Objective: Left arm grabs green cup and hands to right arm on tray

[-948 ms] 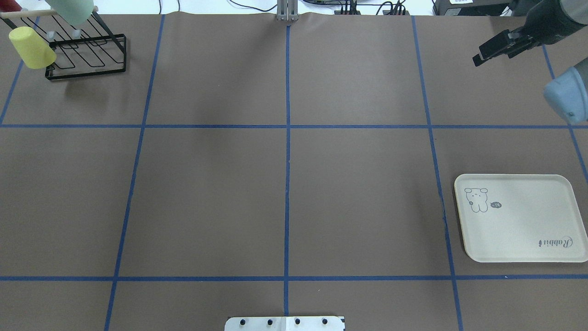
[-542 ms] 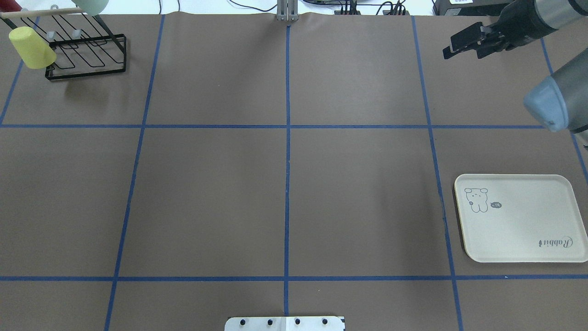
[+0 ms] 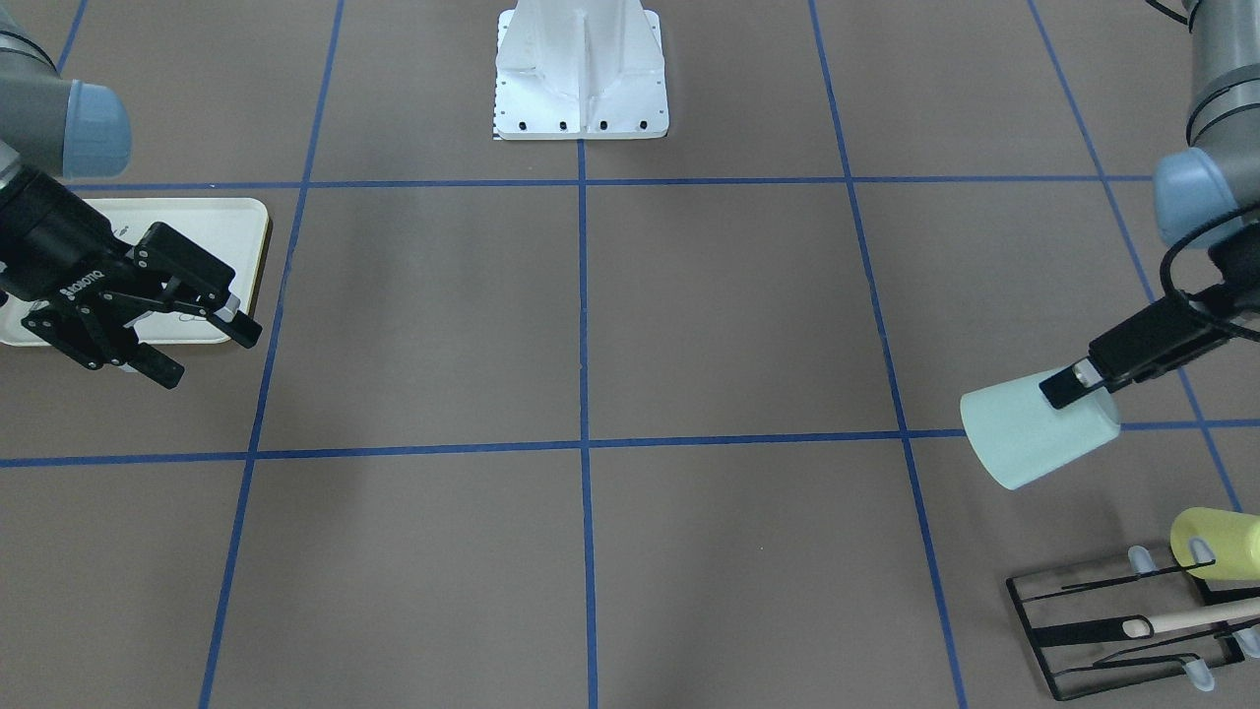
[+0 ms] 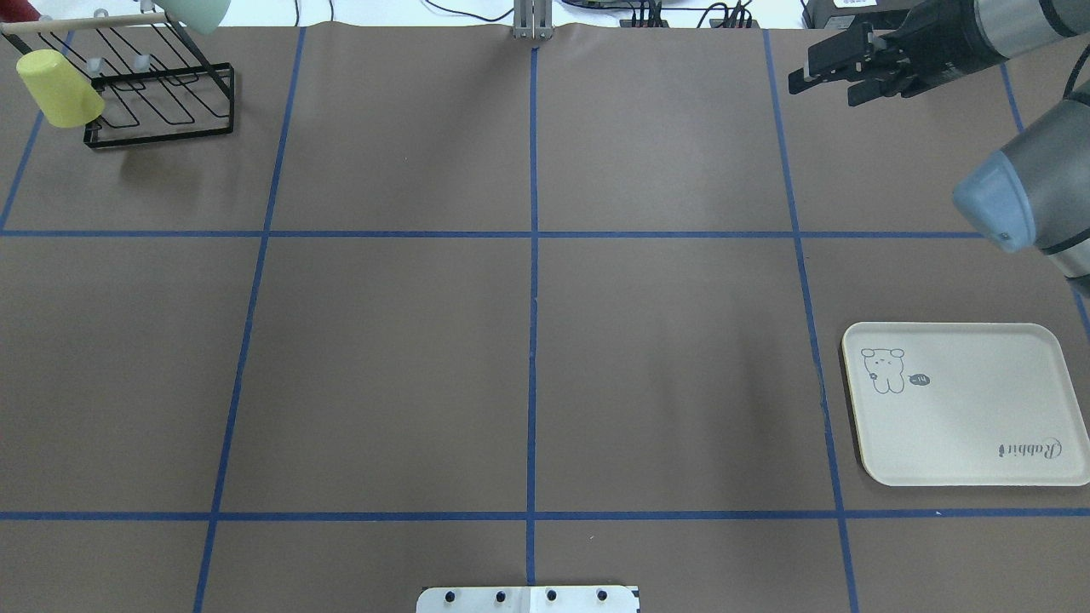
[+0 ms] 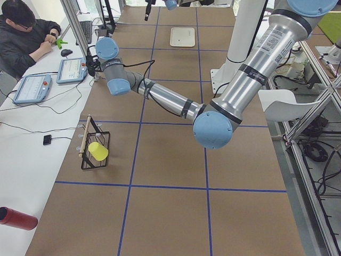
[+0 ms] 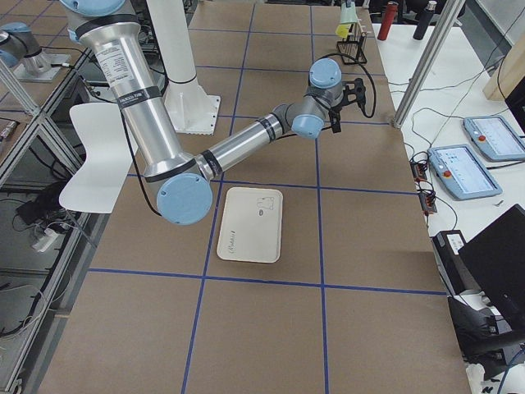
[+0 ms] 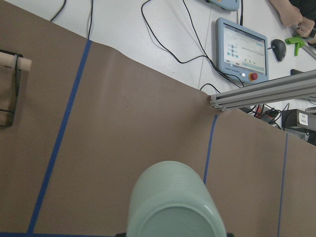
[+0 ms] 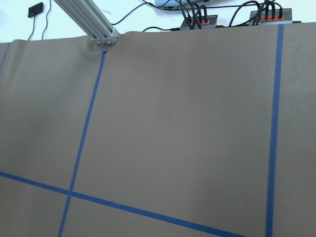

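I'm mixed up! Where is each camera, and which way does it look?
Front: across table, facing robot; left arm, right arm.
Overhead: behind robot, looking down; right arm.
Left side: table's left end; left arm near.
Right side: table's right end; right arm near.
Left wrist: past the held green cup.
Right wrist: just table, no arm.
Shared: front and overhead show the tray.

The green cup (image 7: 170, 202) juts from the bottom edge over the blue-taped brown table (image 7: 123, 113).

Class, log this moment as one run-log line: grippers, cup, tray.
phase: pre-handover | left gripper: shut on green cup, aloft | right gripper: open, empty | tray: no cup yet | yellow cup: on rack
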Tool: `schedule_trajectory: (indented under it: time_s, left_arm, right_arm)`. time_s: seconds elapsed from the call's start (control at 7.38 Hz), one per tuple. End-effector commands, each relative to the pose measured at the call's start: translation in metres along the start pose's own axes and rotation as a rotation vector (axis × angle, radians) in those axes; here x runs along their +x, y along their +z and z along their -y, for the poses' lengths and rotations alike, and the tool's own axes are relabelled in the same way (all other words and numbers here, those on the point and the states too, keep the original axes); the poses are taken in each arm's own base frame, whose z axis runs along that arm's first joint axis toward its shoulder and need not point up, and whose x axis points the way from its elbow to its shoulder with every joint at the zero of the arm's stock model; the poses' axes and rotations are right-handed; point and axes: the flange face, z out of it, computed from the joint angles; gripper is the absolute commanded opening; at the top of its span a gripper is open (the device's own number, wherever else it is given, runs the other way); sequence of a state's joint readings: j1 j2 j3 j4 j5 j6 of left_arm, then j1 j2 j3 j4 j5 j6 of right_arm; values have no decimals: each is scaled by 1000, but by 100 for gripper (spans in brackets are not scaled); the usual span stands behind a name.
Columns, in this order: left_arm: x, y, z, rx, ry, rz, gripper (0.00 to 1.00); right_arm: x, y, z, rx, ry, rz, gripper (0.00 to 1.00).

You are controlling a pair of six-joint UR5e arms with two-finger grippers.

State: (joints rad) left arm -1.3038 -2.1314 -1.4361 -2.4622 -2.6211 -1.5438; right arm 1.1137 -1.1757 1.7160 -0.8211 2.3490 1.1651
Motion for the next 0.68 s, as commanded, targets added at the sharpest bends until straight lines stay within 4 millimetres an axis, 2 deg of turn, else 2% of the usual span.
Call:
schedule_trajectory:
  time_s: [0.0,0.14,0.41,0.54]
  left_arm:
    - [17,5,-37,-54,-61,-98,0]
    - [28,5,-57,-92,-101,-127,0]
    - [53,22,-110,-187,-138,-170,0]
    - [43,27,-134,-222,-132,-182,0]
  right_arm:
    - [-33,-4,-16,1,89,140,100]
    - [-45,-5,-27,-5,100,202,100]
    - [-65,-7,-46,-12,127,320,100]
    - [-76,3,-61,-3,156,387,100]
